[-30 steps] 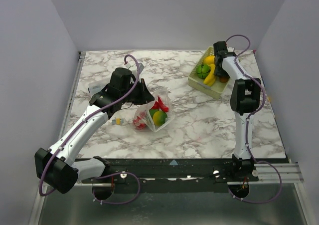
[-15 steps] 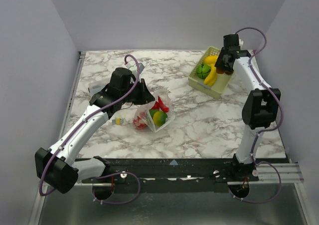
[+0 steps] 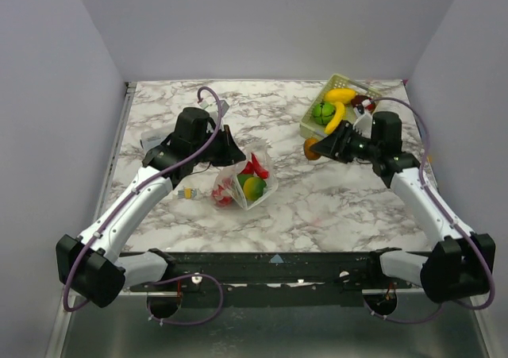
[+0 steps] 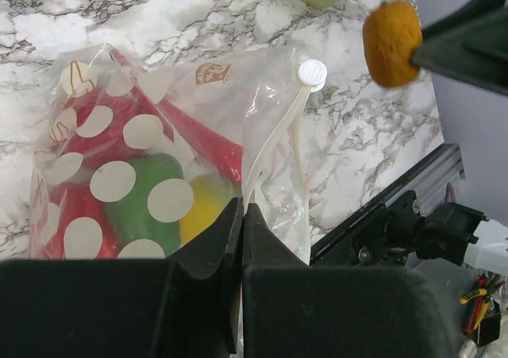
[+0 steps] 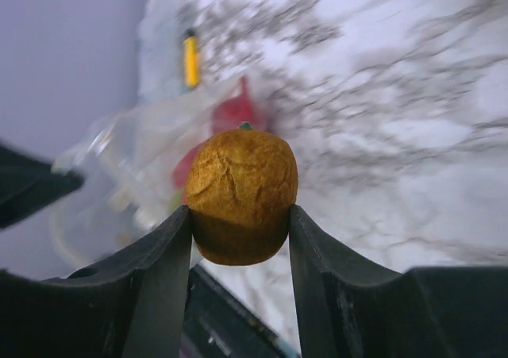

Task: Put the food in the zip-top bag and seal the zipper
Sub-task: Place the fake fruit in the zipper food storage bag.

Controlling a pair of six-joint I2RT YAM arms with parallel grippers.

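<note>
- The right arm's jaws are clenched on a round orange toy fruit (image 5: 240, 195), one finger on each flank; it is held clear of the bench (image 3: 317, 215), in the air to the right of the zip-top bag (image 3: 244, 179) and apart from it
- The left arm's jaws are pinched tight on the bag's thin film at its mouth edge, just beside the near end of the zipper (image 4: 278, 136); the white strip runs away from them to a round slider tab (image 4: 310, 72) at the bag's far corner, the corner nearest the orange piece
- Inside the bag lie a red pepper (image 4: 198, 136), a green piece (image 4: 139, 195) and a yellow piece (image 4: 202, 211), pressed together against the plastic; the bag rests on the bench, propped up on its left side by the held edge
- Further right of the bag, beyond the orange piece, stands the lattice basket (image 3: 316, 102), with a banana (image 3: 337, 112) and a green pepper (image 3: 321, 112) in it; a small yellow bit (image 3: 189, 192) lies on the bench just left of the bag
- Step in hand, as I judge it: ferrying one more piece of food from the basket side to the bag; the loading is partly done and the sealing not begun
- The next move calls for carrying the orange piece leftward over the bag's mouth, lowering it in and only then letting go; how wide the mouth gapes cannot be told, so the left arm may need to lift its edge to open it; a drop onto the closed film would send the piece rolling off
</note>
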